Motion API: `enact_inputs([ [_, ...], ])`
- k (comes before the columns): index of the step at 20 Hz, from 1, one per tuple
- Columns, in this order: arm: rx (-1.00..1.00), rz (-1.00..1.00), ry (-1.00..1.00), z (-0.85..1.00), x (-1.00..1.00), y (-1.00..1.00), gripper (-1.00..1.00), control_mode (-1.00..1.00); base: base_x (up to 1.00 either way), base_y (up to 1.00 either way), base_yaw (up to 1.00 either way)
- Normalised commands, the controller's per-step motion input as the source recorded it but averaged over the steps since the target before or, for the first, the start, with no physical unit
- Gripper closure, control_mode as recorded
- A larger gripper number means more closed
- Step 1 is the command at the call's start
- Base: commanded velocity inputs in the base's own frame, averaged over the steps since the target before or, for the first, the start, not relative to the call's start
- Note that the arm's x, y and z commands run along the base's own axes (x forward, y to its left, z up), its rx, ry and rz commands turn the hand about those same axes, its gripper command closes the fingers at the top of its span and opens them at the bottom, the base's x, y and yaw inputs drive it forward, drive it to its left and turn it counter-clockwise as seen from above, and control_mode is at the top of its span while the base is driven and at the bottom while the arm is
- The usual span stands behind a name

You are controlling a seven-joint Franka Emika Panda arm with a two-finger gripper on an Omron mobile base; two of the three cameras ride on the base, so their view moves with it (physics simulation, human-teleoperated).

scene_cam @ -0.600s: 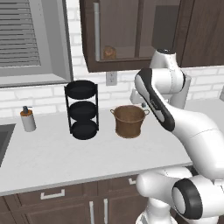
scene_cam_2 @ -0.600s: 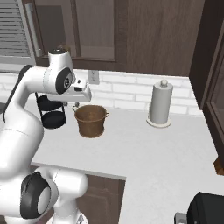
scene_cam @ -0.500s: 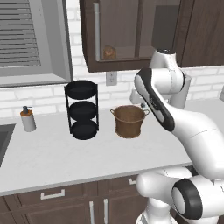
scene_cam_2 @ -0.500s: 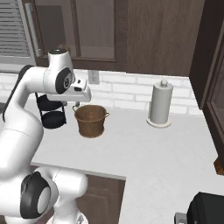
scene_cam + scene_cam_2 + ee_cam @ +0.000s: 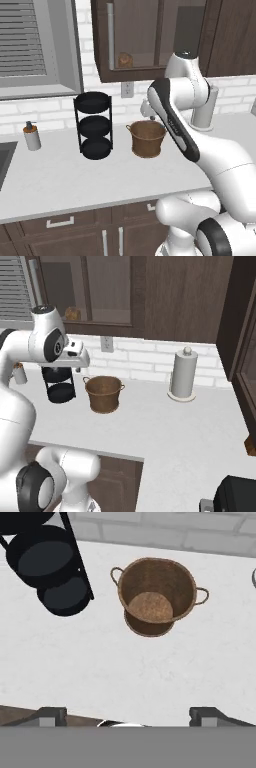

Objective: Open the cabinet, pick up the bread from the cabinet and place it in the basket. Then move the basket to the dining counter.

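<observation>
Left base view: the basket [image 5: 148,139] stands upright on the white countertop [image 5: 65,180], a round brown woven bucket with two small loop handles at its rim, just right of the black three-tier rack [image 5: 93,125]. Above it hangs the cabinet [image 5: 150,40], dark brown with glass-panelled doors that are shut and a long vertical silver bar handle [image 5: 110,36]. Behind the glass sits the bread [image 5: 125,60], a small rounded golden-brown loaf on the lower shelf. The white arm [image 5: 180,120] rises from the lower right and bends over the basket, hiding the gripper's fingers. A soap dispenser [image 5: 32,136] stands far left.

Right base view: the basket [image 5: 103,393] sits between the rack [image 5: 60,386] and a grey paper towel holder [image 5: 183,376], well apart from the latter. The bread [image 5: 73,314] shows behind the cabinet [image 5: 100,291] glass, above the arm's hand.

Hand view: looking down, the basket [image 5: 156,596] is empty, its woven floor visible, the rack [image 5: 45,567] beside it. The gripper [image 5: 127,716] hovers above the countertop [image 5: 100,667], its fingertips [image 5: 50,716] spread wide apart, holding nothing.
</observation>
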Motion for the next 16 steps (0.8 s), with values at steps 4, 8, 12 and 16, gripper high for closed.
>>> enact_inputs([
  [4, 0.0, 0.0, -0.19, 0.76, -0.12, 0.61, -1.0, -1.0, 0.0, 0.0, 0.0],
  [8, -0.02, 0.0, -0.18, 0.91, 0.0, 0.52, -1.0, -1.0, 0.0, 0.0, 0.0],
  [12, -0.02, 0.0, -0.16, 0.88, 0.0, 0.4, -1.0, -1.0, 0.0, 0.0, 0.0],
  [16, 0.0, 0.0, -0.16, 0.6, 0.08, 0.31, -1.0, -1.0, 0.0, 0.0, 0.0],
])
